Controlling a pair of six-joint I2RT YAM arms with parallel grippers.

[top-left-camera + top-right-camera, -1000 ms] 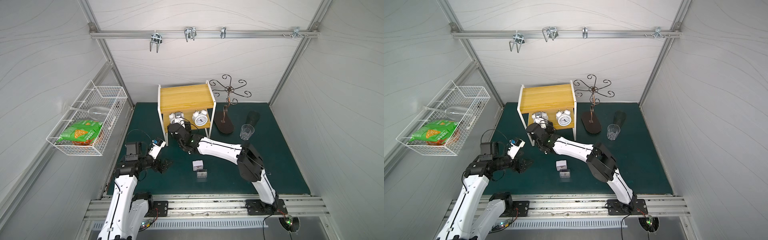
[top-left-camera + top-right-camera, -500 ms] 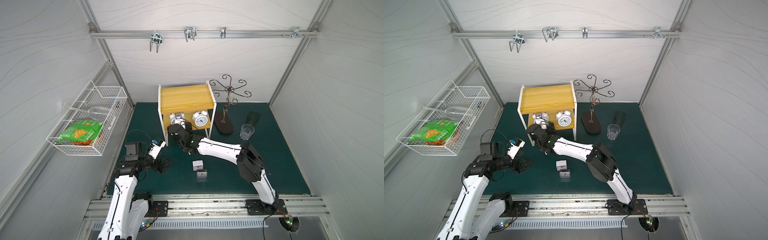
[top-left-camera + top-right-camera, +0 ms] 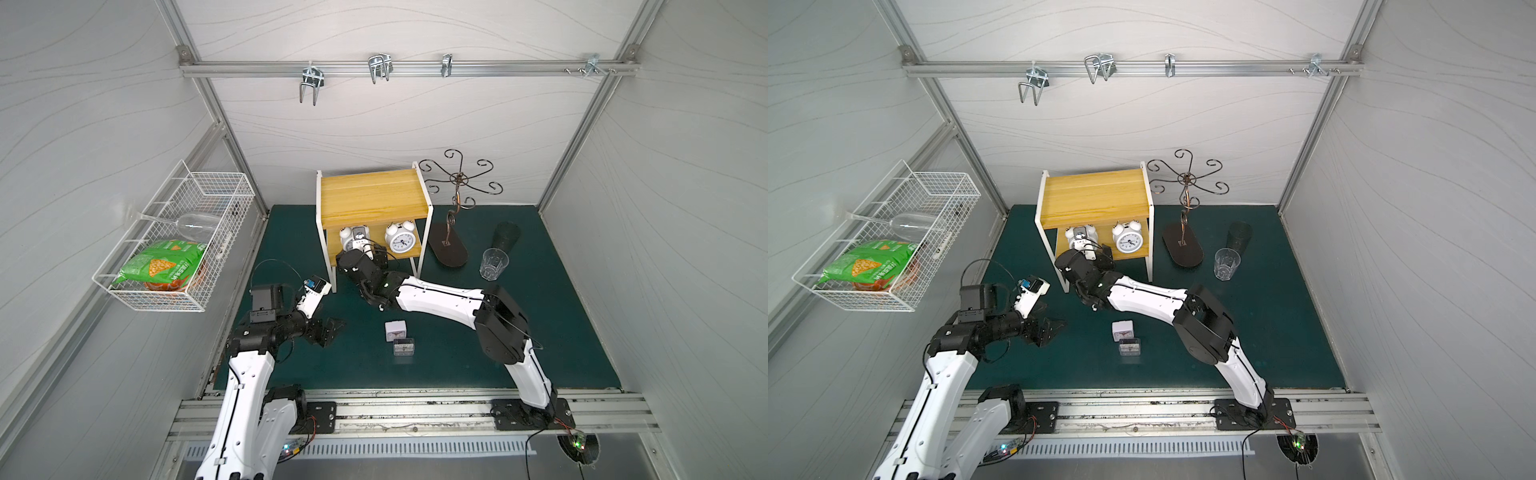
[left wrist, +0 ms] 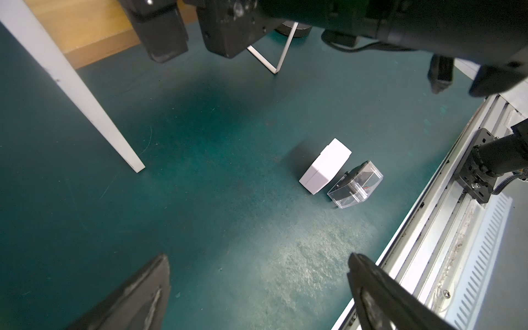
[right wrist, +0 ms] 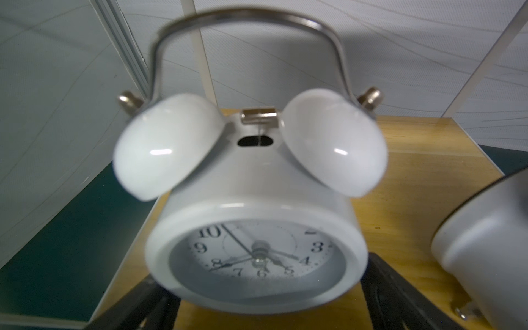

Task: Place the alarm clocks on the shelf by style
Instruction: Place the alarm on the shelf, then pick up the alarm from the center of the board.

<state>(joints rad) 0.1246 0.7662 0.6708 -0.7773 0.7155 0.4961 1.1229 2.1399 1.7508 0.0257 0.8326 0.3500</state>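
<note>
The shelf [image 3: 370, 195] stands at the back of the green mat. Two round white twin-bell alarm clocks stand on its lower board: the left clock [image 3: 353, 236], [image 5: 257, 217] and the right clock [image 3: 400, 242], [image 5: 485, 251]. My right gripper [image 3: 365, 254], [image 5: 264, 271] reaches onto that board, open, with a finger on each side of the left clock, which rests on the wood. A white square clock [image 3: 395, 330], [image 4: 325, 168] and a clear square clock [image 3: 403, 346], [image 4: 355, 185] sit side by side on the mat. My left gripper [image 3: 332, 328], [image 4: 258, 257] hovers open and empty to their left.
A white wire basket [image 3: 174, 241] with a green bag and a wine glass hangs on the left wall. A dark curly-hooked stand [image 3: 453, 232], a clear drinking glass [image 3: 493, 264] and a dark cup [image 3: 506, 237] stand right of the shelf. The metal rail [image 3: 407, 411] runs along the front.
The right gripper's jaws have spread apart around the left twin-bell clock, which stays on the lower board. The left arm has not moved.
</note>
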